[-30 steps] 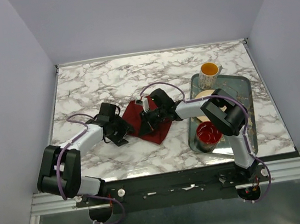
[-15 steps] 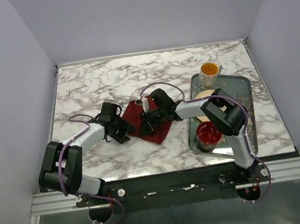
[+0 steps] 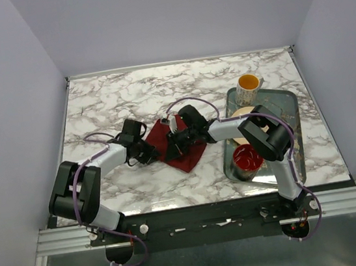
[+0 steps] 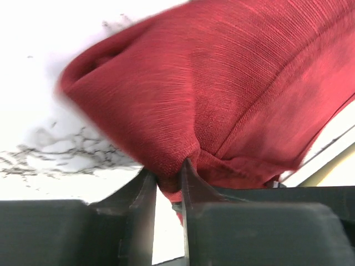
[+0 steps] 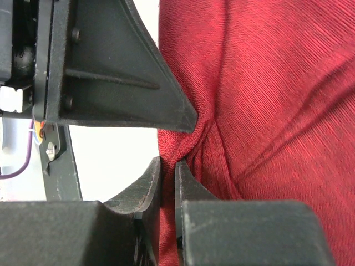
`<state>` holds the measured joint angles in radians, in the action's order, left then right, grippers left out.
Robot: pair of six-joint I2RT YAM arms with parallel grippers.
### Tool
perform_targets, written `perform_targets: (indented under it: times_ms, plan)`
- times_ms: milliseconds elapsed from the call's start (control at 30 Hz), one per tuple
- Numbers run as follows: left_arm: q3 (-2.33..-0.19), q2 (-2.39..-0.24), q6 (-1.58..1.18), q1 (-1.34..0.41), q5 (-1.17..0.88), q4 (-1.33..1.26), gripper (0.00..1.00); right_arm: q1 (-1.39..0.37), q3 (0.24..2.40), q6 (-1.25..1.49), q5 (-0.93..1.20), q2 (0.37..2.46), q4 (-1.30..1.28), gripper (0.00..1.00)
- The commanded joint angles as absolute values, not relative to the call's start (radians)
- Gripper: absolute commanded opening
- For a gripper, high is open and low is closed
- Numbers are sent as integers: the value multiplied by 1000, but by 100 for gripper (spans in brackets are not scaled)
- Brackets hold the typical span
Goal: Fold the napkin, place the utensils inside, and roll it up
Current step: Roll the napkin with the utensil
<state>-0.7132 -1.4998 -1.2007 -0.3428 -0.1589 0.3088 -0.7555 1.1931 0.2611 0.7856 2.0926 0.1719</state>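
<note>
In the middle of the table: the napkin (image 3: 184,155) is seen, dark red and soft, lying on the white and grey marble top (image 3: 128,100).
Napkin shape: it is bunched and folded over, with a point toward the near edge. Creases are seen running up to each spot where it is pinched.
Napkin's left edge: it is lifted a little off the marble in the left wrist view, and a rounded fold is seen above the fingers (image 4: 141,205).
Left claw (image 3: 151,153): it is clenched on the napkin. A small fold of red cloth is squeezed between its two black tips.
Right claw (image 3: 175,145): it is clenched on the napkin too, nearer the middle of the cloth. In the right wrist view the cloth is seen tucked into the thin gap between the fingers (image 5: 144,185).
The two claws: they are held close together, one on each side of the same cloth, both low by the table.
Arms: the left one is stretched in from the left side, and the right one is bent over from the right, above the tray.
Tray (image 3: 285,96): it is set on the right side of the table, a small gap away from the napkin.
Mug (image 3: 248,84): it is stood at the far corner of the tray, white outside and yellow inside.
Red bowl (image 3: 247,157): it is placed at the near end of the tray.
Plate (image 3: 242,113): a pale one is seen between the mug and the bowl, partly hidden by the right arm.
Fork: it cannot be made out in any view.
</note>
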Motion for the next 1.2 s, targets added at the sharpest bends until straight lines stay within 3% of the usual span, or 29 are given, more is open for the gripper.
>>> perform_targets:
  times_ms: [0, 33, 200, 400, 700, 867, 1167]
  plan:
    - [-709, -1554, -1137, -350, -68, 305, 6, -765, 1203, 187, 749, 2128, 23, 1]
    - [-721, -1551, -1132, -351, -61, 327, 0, -772, 1206, 177, 717, 2123, 9, 2]
    - [-749, -1522, -1152, -370, -35, 386, 0, -791, 1241, 192, 605, 2076, -121, 23]
    - [-738, -1482, -1210, -385, -26, 416, 0, -848, 1324, 183, 310, 1971, -345, 47]
    - [-742, -1454, -1265, -387, -57, 452, 0, -1031, 1318, 212, -109, 1898, -402, 67]
    - [-746, -1445, -1304, -385, -97, 477, 0, -1126, 1290, 212, -244, 1882, -330, 67]
    - [-721, -1398, -1382, -385, -121, 503, 0, -1206, 1296, 169, -494, 1950, -278, 55]
